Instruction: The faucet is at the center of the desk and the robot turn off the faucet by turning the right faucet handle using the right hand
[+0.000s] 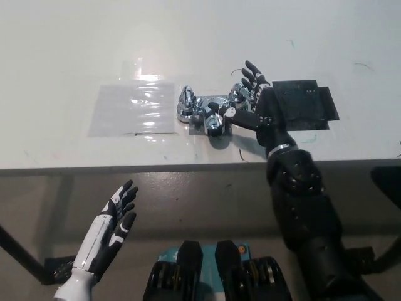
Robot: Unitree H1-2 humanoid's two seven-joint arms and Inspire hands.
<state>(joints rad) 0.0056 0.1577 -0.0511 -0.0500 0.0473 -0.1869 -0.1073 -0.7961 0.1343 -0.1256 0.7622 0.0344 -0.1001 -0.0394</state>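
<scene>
Since the shiny chrome faucet looks rigid, slick and fixed to the white bench, the black right hand, fingers spread open over the chrome right faucet handle, should wrap it firmly.

1. The black right arm is extended up from the bottom right, forearm steep, wrist bent toward picture left.
2. The right robot hand is held with fingers spread and apart; whether anything is gripped cannot be told.
3. The white left robot hand is rested at lower left, palm facing inward, fingers apart, nothing held.
</scene>
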